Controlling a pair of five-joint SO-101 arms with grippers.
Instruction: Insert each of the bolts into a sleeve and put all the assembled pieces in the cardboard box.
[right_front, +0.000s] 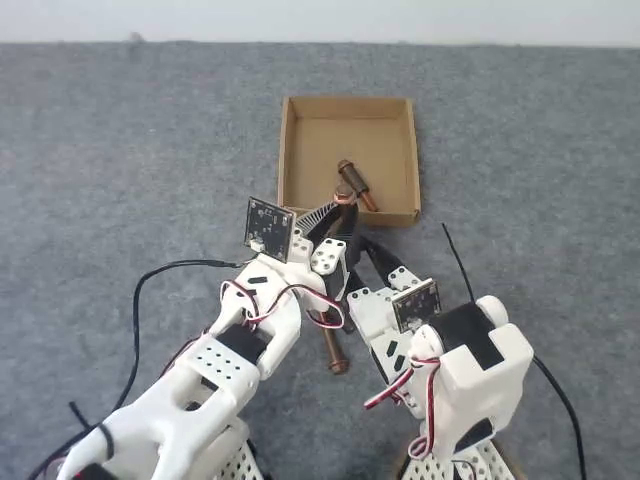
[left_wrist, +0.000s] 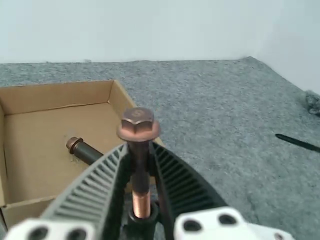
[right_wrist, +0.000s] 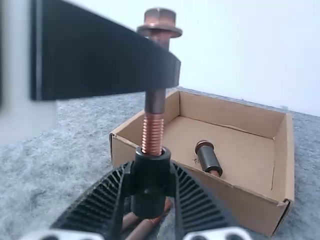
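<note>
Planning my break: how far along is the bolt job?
Done: one assembled piece lies in the cardboard box. In hand: the left gripper holds a bolt, its threaded tip entering the sleeve in the right gripper. Left: seat it, box it, then handle the two loose bolts on the table.

Both arms are angling inward from the near side, wrists converging. The left arm (right_front: 200, 390) is lying stretched forward and to the right, low and long. The left gripper (left_wrist: 138, 150) is clamping the bolt (left_wrist: 138, 127) by its shank between both ribbed fingers (left_wrist: 107, 175), head up above the tips. The right arm (right_front: 470, 360) is sitting more upright, folded at the elbow, wrist pointing forward-left. The right gripper (right_wrist: 150, 170) is pinching the sleeve (right_wrist: 150, 186) from both sides, directly under the left gripper. One left finger is crossing close in front of the right wrist camera.
</note>
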